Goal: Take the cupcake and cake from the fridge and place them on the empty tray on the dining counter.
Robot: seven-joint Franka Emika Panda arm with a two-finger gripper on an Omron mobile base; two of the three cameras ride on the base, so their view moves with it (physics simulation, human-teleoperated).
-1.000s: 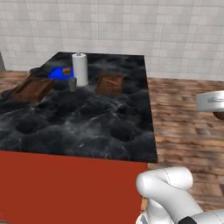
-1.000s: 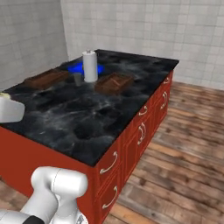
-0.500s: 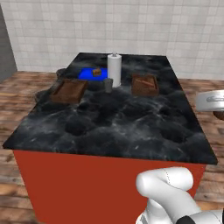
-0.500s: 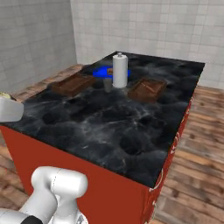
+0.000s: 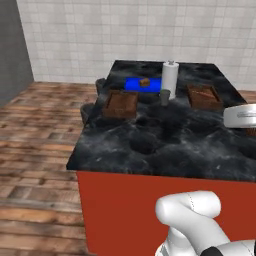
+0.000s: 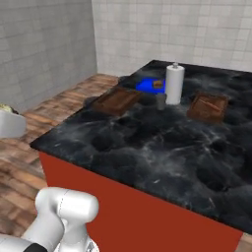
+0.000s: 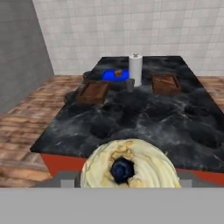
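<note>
Bottom centre of the hand view, gripper (image 7: 127, 186) clamped on the small round cream-topped, dark-centred cupcake (image 7: 129, 165); risk: jolts could shake it loose short of the black marble surface (image 7: 144, 118), or it lands on the far brown block (image 7: 165, 83), not the dark wooden tray (image 7: 92, 92), mid-left.

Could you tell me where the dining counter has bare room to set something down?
The near half of the dining counter is bare marble, from the front edge up to the trays. The back is crowded: wooden tray, blue tray, paper towel roll, small cup and a second brown tray.
</note>
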